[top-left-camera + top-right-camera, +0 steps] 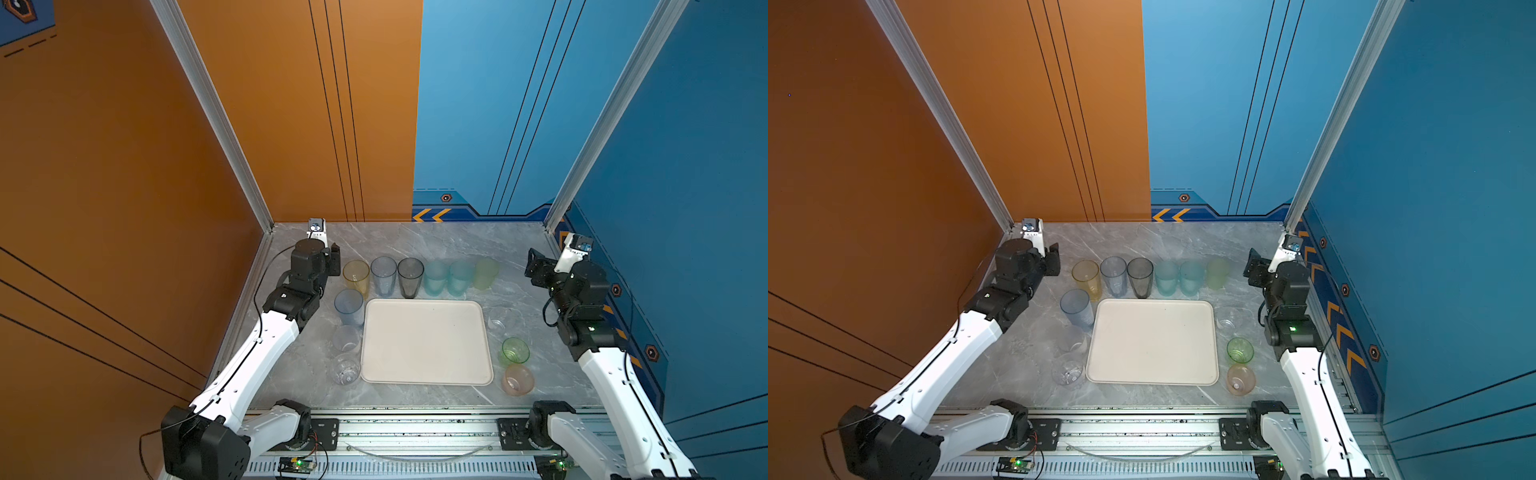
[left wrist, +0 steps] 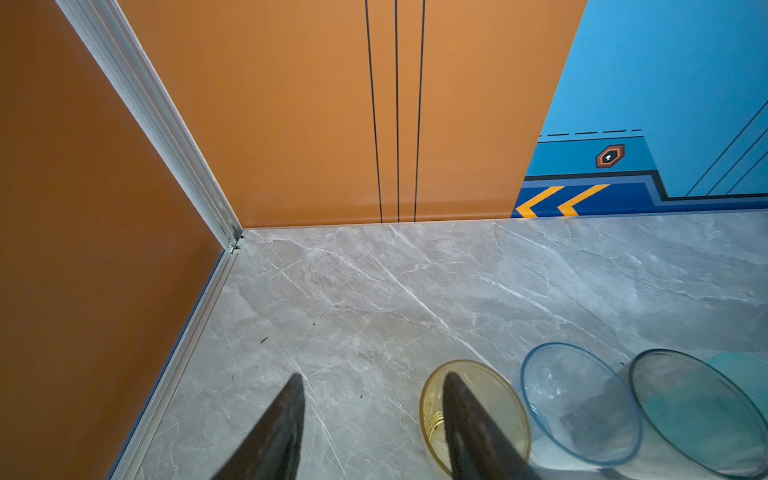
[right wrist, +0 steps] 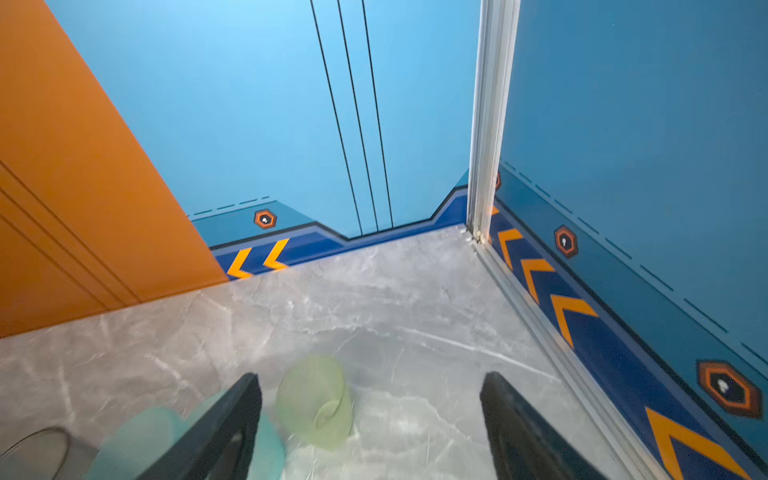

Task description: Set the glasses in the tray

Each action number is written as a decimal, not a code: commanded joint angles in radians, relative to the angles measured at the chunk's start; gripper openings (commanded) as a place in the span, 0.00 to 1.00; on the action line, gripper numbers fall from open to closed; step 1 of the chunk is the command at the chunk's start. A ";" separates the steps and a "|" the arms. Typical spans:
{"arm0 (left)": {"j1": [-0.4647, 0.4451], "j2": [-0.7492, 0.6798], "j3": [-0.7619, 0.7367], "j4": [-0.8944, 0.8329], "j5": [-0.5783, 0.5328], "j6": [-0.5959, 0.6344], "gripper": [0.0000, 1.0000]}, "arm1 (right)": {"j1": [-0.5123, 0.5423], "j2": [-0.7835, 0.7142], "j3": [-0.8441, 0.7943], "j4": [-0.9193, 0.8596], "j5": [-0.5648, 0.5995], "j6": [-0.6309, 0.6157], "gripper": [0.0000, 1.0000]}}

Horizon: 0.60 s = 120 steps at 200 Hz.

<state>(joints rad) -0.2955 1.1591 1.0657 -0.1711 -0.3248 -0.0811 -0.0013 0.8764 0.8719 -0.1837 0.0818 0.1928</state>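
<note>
- A cream tray (image 1: 424, 340) lies mid-table on the grey marble table (image 1: 415, 245).
- Along the tray's far edge stands a row, left to right: yellow glass (image 1: 356, 276), pale blue glass (image 1: 383, 274), smoky glass (image 1: 410, 275), two teal glasses (image 1: 435, 276), pale green glass (image 1: 486, 272).
- Left of the tray stand a blue glass (image 1: 349, 305) and two clear glasses (image 1: 346, 338).
- Right of the tray stand a small clear glass (image 1: 496, 322), a green glass (image 1: 515, 351) and, nearest, a pink glass (image 1: 517, 379).
- All twelve stand on the table, outside the tray's rim.
- The left claw (image 1: 334, 259) hangs open just left of the yellow glass, gripping nothing.
- The right claw (image 1: 534, 266) hangs open at far right, apart from the pale green glass, with nothing between its fingers (image 3: 245, 415).
</note>
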 commanded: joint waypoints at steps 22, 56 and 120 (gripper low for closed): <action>0.006 0.060 0.105 -0.157 0.148 -0.068 0.50 | -0.005 0.017 0.125 -0.712 -0.065 0.098 0.68; 0.005 0.079 0.127 -0.157 0.204 -0.086 0.49 | 0.004 -0.017 0.107 -0.890 -0.118 0.223 0.58; 0.007 0.096 0.149 -0.184 0.253 -0.066 0.49 | 0.042 -0.095 0.022 -1.019 -0.072 0.378 0.42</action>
<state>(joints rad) -0.2947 1.2407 1.1736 -0.3264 -0.1165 -0.1513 0.0151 0.7914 0.9298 -1.1015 -0.0067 0.4747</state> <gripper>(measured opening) 0.492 0.435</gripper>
